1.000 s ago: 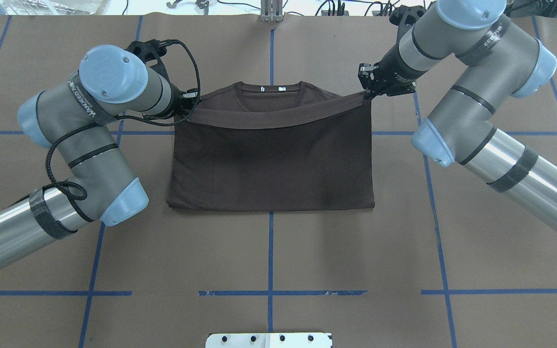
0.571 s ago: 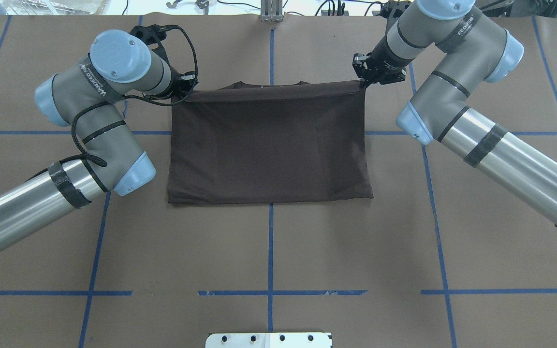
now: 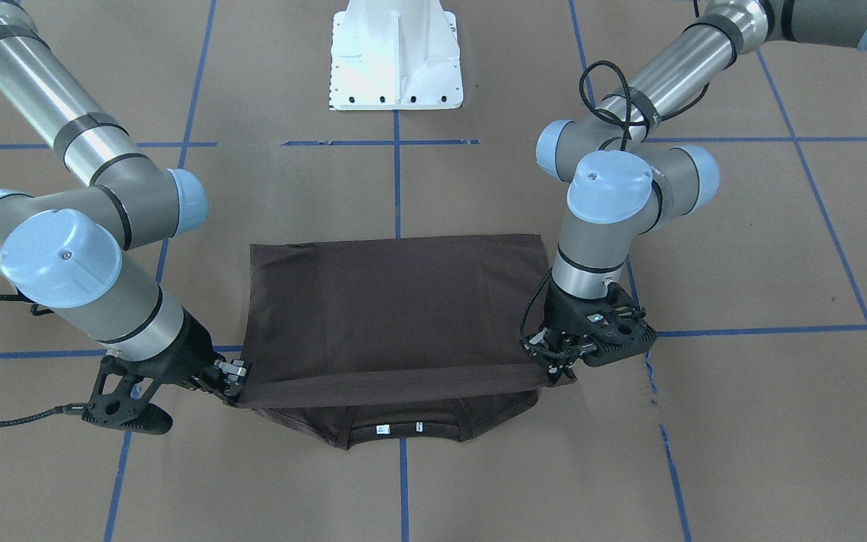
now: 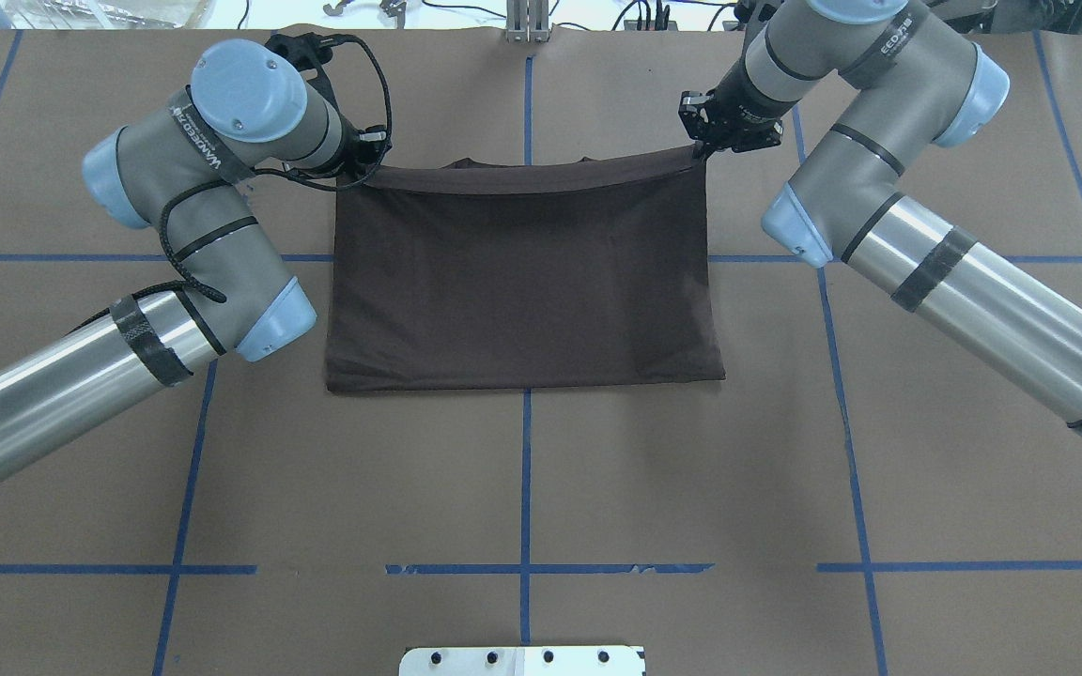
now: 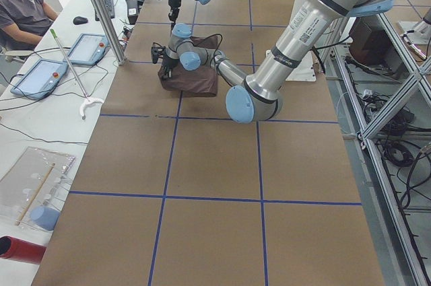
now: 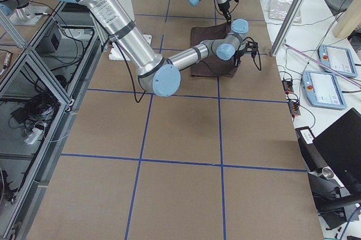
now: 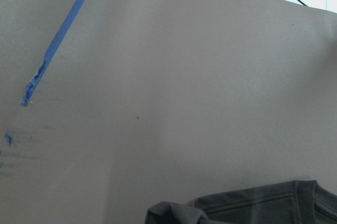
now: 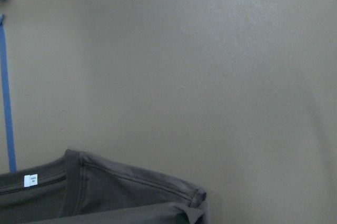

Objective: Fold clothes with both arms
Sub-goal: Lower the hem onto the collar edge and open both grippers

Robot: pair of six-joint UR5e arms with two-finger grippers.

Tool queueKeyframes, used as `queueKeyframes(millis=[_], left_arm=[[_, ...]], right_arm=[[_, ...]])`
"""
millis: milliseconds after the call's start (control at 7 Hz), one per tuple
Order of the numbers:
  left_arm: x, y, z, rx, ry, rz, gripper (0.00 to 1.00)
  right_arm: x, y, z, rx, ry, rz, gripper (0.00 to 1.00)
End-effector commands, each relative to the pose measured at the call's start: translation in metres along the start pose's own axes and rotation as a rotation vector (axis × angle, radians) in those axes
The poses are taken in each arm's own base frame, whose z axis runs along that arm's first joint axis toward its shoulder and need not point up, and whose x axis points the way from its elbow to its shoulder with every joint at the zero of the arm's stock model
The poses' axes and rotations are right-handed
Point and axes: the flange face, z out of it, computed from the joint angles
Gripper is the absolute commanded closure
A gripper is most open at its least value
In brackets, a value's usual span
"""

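The dark grey-brown T-shirt (image 4: 522, 282) lies folded on the brown table, its lower half drawn up over the chest. My left gripper (image 4: 363, 169) is shut on the folded edge's left corner, and my right gripper (image 4: 696, 150) is shut on its right corner. The edge hangs taut between them, a little above the table. In the front-facing view the left gripper (image 3: 554, 369) and right gripper (image 3: 234, 384) hold this edge just short of the ribbed collar (image 3: 403, 429), which still shows. The wrist views show the shoulder (image 7: 263, 208) and the collar with its label (image 8: 31, 180).
The white pedestal (image 3: 396, 53) stands at the robot's side of the table. Blue tape lines (image 4: 524, 488) cross the brown paper. An operator (image 5: 20, 3) sits beyond the far edge by tablets (image 5: 86, 48). Bare paper lies around the shirt.
Both grippers have carried the held edge further away from the robot, over the chest toward the collar. The collar, open to view a second ago, is now nearly covered in the overhead view.
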Motion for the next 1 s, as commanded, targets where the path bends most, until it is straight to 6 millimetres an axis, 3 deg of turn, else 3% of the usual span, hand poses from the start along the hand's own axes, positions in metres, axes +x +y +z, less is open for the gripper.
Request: queueKeyframes(millis=[0, 143, 286, 571, 714, 857], left_arm=[[0.01, 0.002, -0.001, -0.003, 0.008, -0.001, 1.0], [0.008, 0.002, 0.003, -0.004, 0.001, 0.001, 0.6], [0.011, 0.0, 0.006, -0.004, -0.004, 0.005, 0.01], [0.015, -0.003, 0.002, -0.003, 0.003, 0.007, 0.0], [0.02, -0.003, -0.003, -0.002, 0.013, 0.007, 0.0], [0.024, -0.003, -0.006, -0.002, 0.021, 0.004, 0.0]], right_arm=[[-0.008, 0.002, -0.001, -0.001, -0.008, -0.008, 1.0], [-0.007, 0.003, 0.001, -0.004, -0.005, -0.012, 0.56], [-0.006, 0.007, 0.004, -0.009, -0.004, -0.016, 0.01], [-0.007, 0.012, -0.001, -0.011, -0.018, -0.013, 0.0], [-0.013, 0.056, -0.001, -0.046, -0.046, -0.035, 0.0], [0.007, 0.11, 0.012, -0.07, -0.039, 0.01, 0.02]])
